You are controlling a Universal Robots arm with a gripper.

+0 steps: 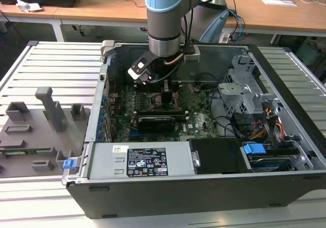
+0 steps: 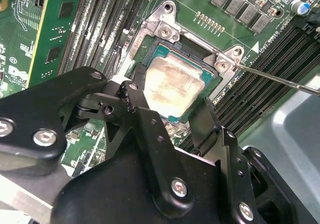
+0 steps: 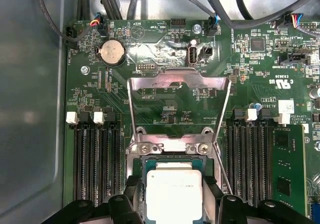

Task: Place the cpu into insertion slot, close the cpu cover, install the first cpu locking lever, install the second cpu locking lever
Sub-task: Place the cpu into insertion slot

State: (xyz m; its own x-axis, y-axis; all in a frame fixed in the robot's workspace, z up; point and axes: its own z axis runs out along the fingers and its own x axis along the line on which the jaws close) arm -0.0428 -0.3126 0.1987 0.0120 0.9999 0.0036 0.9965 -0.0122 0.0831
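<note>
The flat, silvery-topped square cpu (image 3: 174, 191) lay between the jaws in the black square insertion slot (image 2: 199, 48); they were open and not gripping it.

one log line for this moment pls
cpu: in insertion slot | cpu cover: raised open | hand: low at cpu

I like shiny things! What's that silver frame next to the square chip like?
The frame is thin, shiny silvery metal with a big cut-out middle; the green board shows through it. It is swung open, joined to the socket at its edge near two screws, and not covering the chip.
</note>
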